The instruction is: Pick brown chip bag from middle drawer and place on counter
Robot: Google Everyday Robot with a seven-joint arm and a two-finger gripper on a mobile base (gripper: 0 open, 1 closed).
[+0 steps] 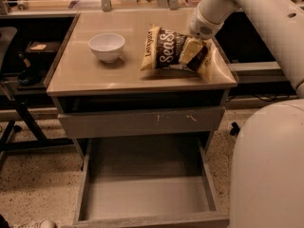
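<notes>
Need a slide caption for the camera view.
Gripper at brown chip bag atop counter beside white bowl; middle drawer open below.

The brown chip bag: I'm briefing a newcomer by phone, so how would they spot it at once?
Find the beige counter atop the grey cabinet. The brown chip bag lies on its right half, with the gripper at its right end. Unlike the white bowl to its left, it is dark, crinkly and lettered.

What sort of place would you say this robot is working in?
Probably a lab or workshop test area: a grey cabinet with its middle drawer open, a cluttered bench behind the counter, speckled floor. The end effector is at the brown chip bag.
</notes>
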